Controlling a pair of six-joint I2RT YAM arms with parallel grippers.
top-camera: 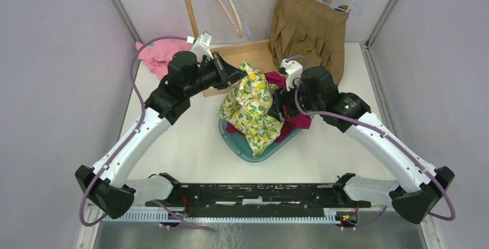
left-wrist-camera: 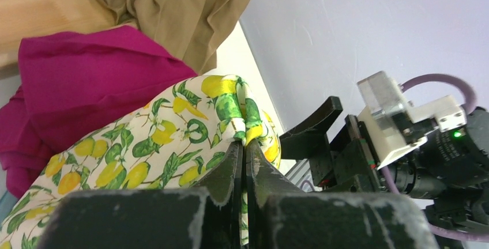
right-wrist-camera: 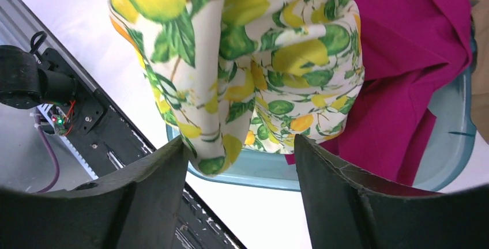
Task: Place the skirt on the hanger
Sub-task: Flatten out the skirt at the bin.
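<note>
A white surface (top-camera: 190, 145) seen from above, with two robot arms reaching in from the near edge. At the middle of the surface sits a teal tray (top-camera: 239, 145) holding a magenta garment (top-camera: 297, 121) and a lemon-print skirt (top-camera: 254, 108).

The left gripper (top-camera: 239, 75) has its jaws pressed tight together on a bunched fold at the skirt's far end, raising it into a peak. From that peak the skirt's long axis runs toward the near edge, slanting slightly right. The cloth widens as it drapes down over the magenta garment, and its lower end lies on the tray's near rim. In the left wrist view, the pinched fold rises just above the left gripper (left-wrist-camera: 244, 148).

The right gripper (top-camera: 277, 104) sits just to the right of the skirt over the tray. Its jaws are spread wide and hold nothing. In the right wrist view the printed cloth hangs between and beyond the two fingers (right-wrist-camera: 155, 191).

Along the far edge, a brown pleated skirt (top-camera: 308, 27) hangs on a blue hanger (top-camera: 349, 4). Wooden hangers (top-camera: 222, 1) are to its left, above a wooden board (top-camera: 245, 50). A pink cloth (top-camera: 155, 53) lies near the far left corner.
</note>
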